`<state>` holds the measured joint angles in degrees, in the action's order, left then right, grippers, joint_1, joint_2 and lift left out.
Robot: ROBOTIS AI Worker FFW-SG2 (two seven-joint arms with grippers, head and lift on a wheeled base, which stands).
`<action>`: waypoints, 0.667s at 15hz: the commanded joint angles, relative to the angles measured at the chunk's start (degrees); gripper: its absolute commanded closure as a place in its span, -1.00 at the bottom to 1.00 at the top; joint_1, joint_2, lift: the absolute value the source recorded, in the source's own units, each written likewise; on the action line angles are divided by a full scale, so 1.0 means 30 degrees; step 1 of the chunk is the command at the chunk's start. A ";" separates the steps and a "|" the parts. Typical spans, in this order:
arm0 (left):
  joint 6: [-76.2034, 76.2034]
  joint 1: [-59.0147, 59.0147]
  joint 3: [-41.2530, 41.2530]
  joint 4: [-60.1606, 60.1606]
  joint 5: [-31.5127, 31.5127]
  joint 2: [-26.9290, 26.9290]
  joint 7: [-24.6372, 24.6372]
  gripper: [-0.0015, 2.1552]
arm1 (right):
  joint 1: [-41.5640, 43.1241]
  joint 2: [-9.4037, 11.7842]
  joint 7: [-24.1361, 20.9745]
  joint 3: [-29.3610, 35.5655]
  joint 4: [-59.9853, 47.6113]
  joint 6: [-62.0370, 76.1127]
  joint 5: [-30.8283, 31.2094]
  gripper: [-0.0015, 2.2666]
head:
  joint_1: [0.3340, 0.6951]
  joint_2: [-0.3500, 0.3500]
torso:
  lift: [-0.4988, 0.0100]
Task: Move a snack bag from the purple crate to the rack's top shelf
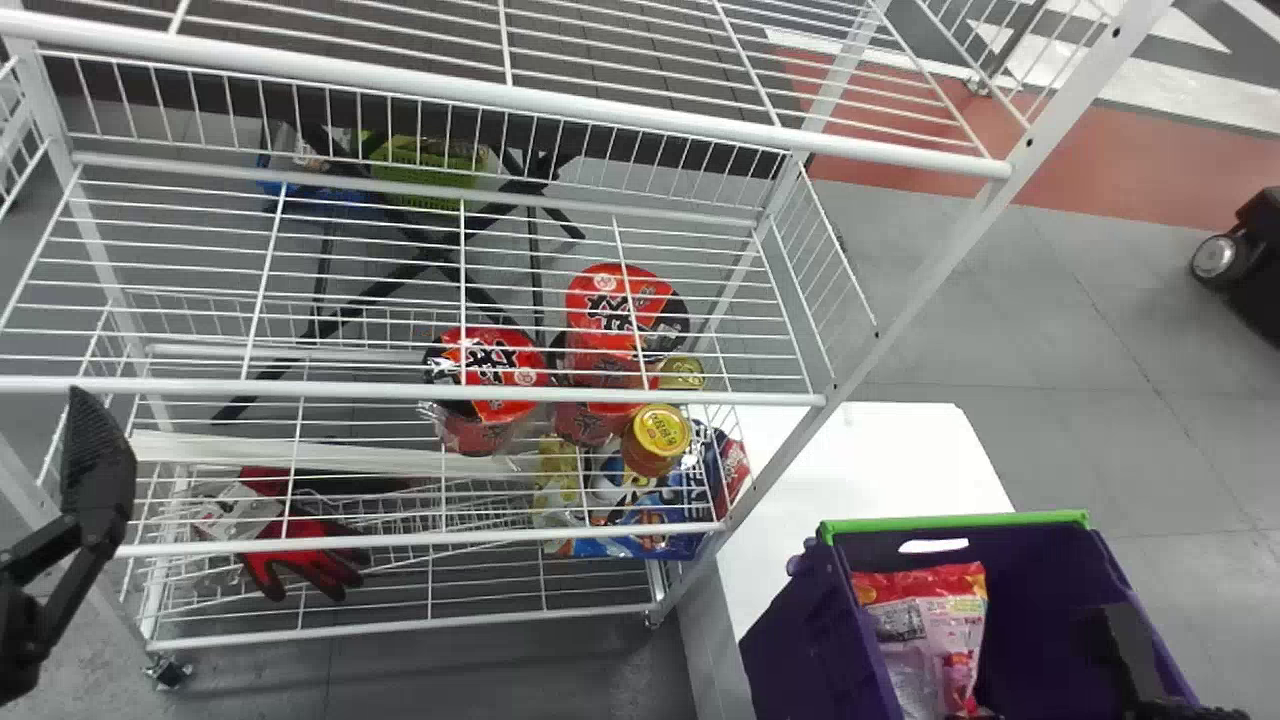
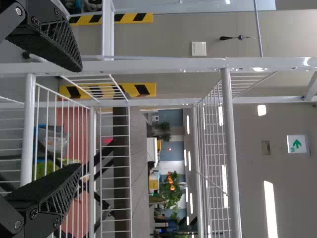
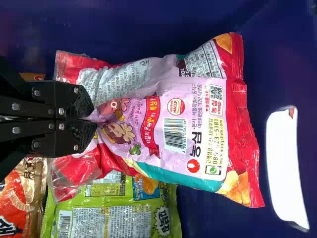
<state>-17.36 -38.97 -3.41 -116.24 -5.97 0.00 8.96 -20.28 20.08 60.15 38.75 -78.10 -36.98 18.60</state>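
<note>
One snack bag was pinched by the right claw in the purple crate; the left claw gaped before the rack.

A grey floor marked by fine seams is crossed in the head view by a brick-red band and a white stripe, with a white tabletop set over it and crossed black legs seen farther back. In the left wrist view, a beige wall is fitted with a white plate, and a green-and-white arrow sign is also seen. The room is lit by bright strip lights, and leafy plants are seen in the distance.
</note>
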 commanded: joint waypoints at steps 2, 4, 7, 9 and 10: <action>0.0149 0.0071 -0.0005 0.0017 -0.0002 -0.0029 0.0001 -0.87 | -0.0096 -0.0015 0.0105 0.0119 -0.0216 -0.0199 -0.0048 0.30 | 1.00 -1.00 | -0.31; 0.0208 0.0100 -0.0005 0.0017 -0.0032 -0.0029 0.0001 -0.87 | -0.0096 -0.0015 0.0105 0.0119 -0.0216 -0.0140 -0.0019 0.30 | 1.00 -1.00 | -0.28; 0.0208 0.0159 -0.0005 0.0105 -0.0002 -0.0029 0.0031 -0.87 | -0.0096 0.0015 0.0252 0.0090 -0.0509 -0.0843 -0.0019 0.30 | 1.00 -1.00 | -0.23; 0.0208 0.0188 -0.0005 0.0105 -0.0002 -0.0029 0.0031 -0.87 | -0.0096 0.0015 0.0281 0.0119 -0.0597 -0.0902 -0.0019 0.30 | 1.00 -1.00 | -0.20; 0.0208 0.0188 -0.0005 0.0075 -0.0002 -0.0029 0.0001 -0.87 | -0.0096 0.0044 0.0281 0.0148 -0.0655 -0.0902 -0.0019 0.30 | 1.00 -1.00 | -0.19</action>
<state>-16.74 -38.45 -3.43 -115.95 -5.98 0.00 9.03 -20.57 20.12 61.00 39.11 -79.84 -39.64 18.54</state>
